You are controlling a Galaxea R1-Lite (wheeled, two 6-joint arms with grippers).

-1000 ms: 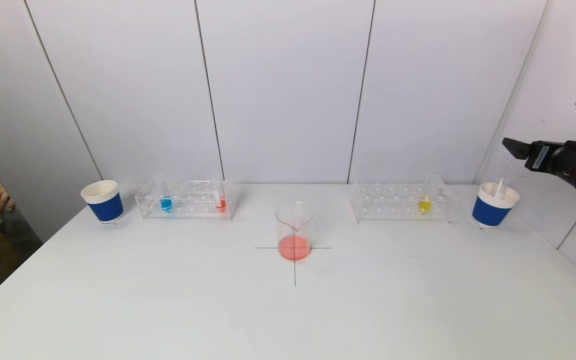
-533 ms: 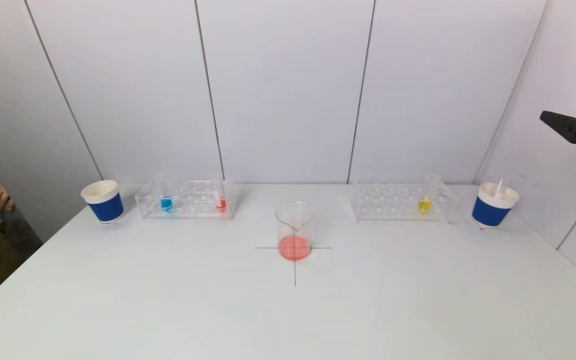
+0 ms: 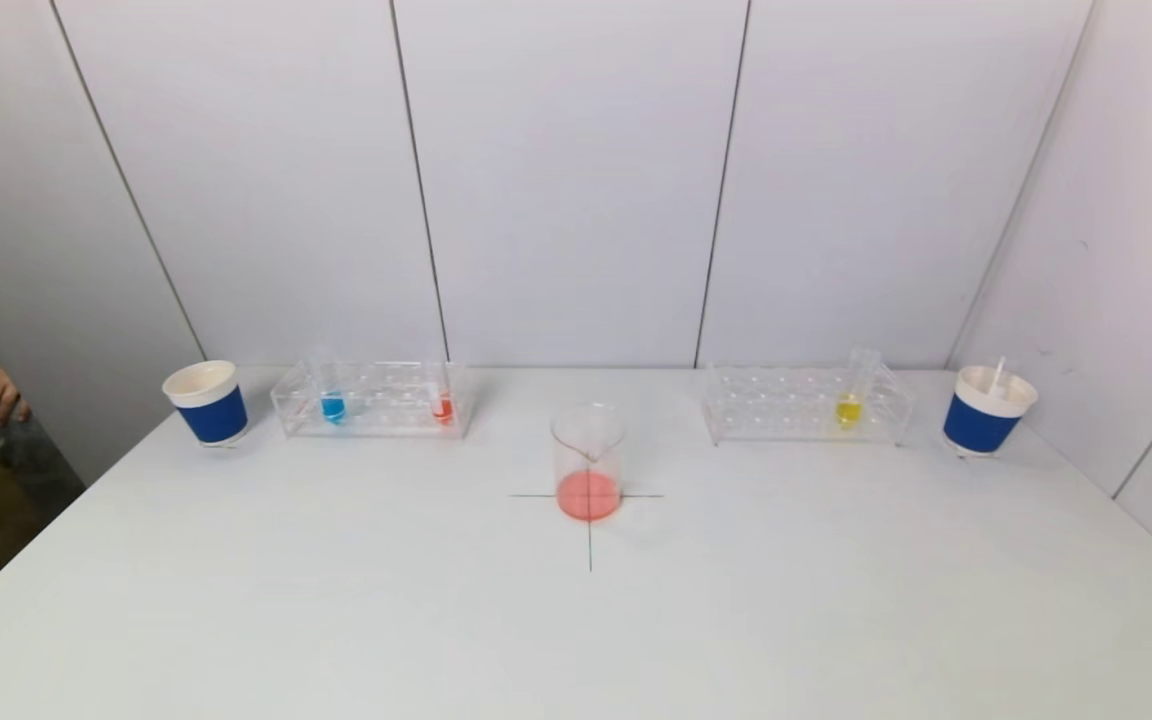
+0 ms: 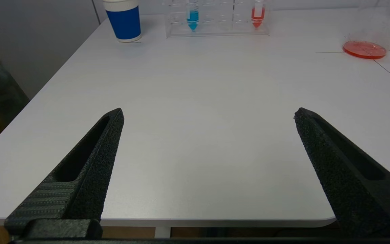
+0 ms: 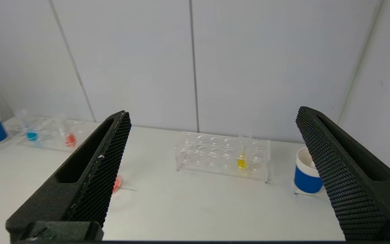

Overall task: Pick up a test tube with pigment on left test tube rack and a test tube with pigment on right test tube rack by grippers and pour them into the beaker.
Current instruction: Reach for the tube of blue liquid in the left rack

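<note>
The white table carries everything, and neither arm now shows over it in the head view: a second ago the right arm hung above the right-hand cup, half a second ago only its tip showed, and it has since drawn out of sight, which suggests one round of pouring is over. The left rack holds a blue tube and a red tube; the right rack holds a yellow tube. Between them the beaker stands on its cross mark with pink liquid in the bottom. The right end effector and left end effector both stand wide apart, holding nothing.
</note>
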